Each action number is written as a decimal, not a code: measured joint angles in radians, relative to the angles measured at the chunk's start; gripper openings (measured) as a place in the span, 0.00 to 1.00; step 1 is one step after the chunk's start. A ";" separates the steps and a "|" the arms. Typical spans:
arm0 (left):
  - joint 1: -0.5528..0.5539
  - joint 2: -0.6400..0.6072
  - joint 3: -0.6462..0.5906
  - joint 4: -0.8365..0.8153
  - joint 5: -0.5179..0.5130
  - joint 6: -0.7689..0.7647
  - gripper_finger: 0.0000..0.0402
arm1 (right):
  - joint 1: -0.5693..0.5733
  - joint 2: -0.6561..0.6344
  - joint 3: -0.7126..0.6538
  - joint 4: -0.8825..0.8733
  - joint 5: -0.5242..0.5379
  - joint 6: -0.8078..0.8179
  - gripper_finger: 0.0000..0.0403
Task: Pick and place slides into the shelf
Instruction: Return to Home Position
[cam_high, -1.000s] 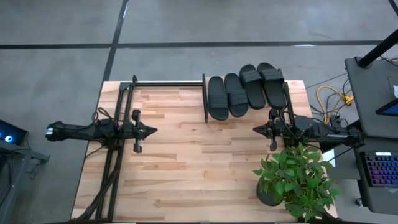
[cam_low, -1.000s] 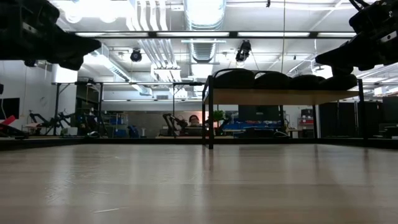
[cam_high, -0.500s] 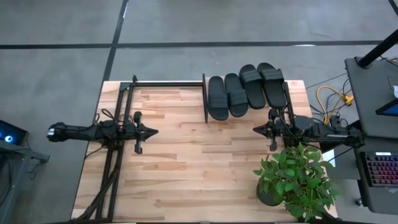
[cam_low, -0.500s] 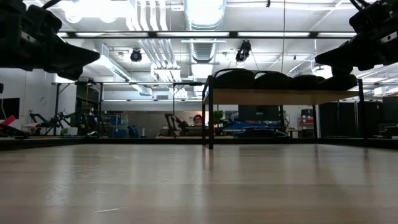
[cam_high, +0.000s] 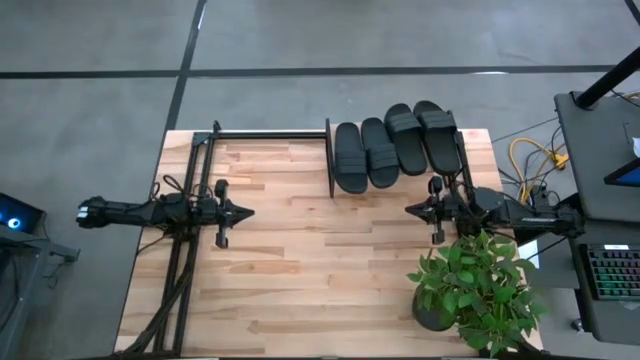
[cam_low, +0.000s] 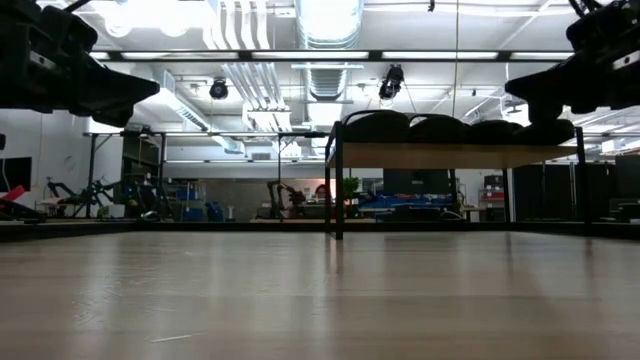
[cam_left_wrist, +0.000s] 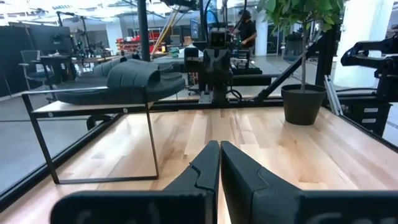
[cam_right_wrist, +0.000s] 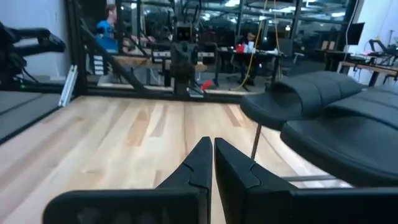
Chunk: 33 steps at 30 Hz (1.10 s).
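Several black slides (cam_high: 395, 145) lie side by side on the shelf's (cam_high: 331, 160) wood top at the table's far edge; their soles rest on it. The low view shows the slides (cam_low: 450, 128) above the plank of the shelf (cam_low: 455, 155). My left gripper (cam_high: 248, 211) hovers over the table's left part, shut and empty, seen as (cam_left_wrist: 219, 152) in its wrist view. My right gripper (cam_high: 408, 209) hovers just near of the shelf's right end, shut and empty, seen as (cam_right_wrist: 212, 149). The nearest slide (cam_right_wrist: 305, 93) shows beside it.
A potted plant (cam_high: 478, 290) stands at the table's near right corner, close under the right arm. A black metal frame (cam_high: 185, 250) runs along the table's left side and far edge. Bare wood (cam_high: 320, 260) lies between the two grippers.
The right gripper has hardly moved. The left arm has shifted very little. The slides have kept still on the shelf.
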 joint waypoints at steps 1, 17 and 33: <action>0.000 -0.001 0.000 0.000 -0.001 0.000 0.00 | 0.000 -0.005 0.003 -0.004 -0.001 0.004 0.02; 0.000 0.002 -0.001 -0.005 0.032 -0.026 0.00 | 0.019 -0.001 -0.006 -0.010 -0.010 0.020 0.02; 0.001 0.014 -0.002 -0.008 0.094 -0.025 0.00 | 0.019 -0.001 -0.006 -0.010 -0.010 0.019 0.02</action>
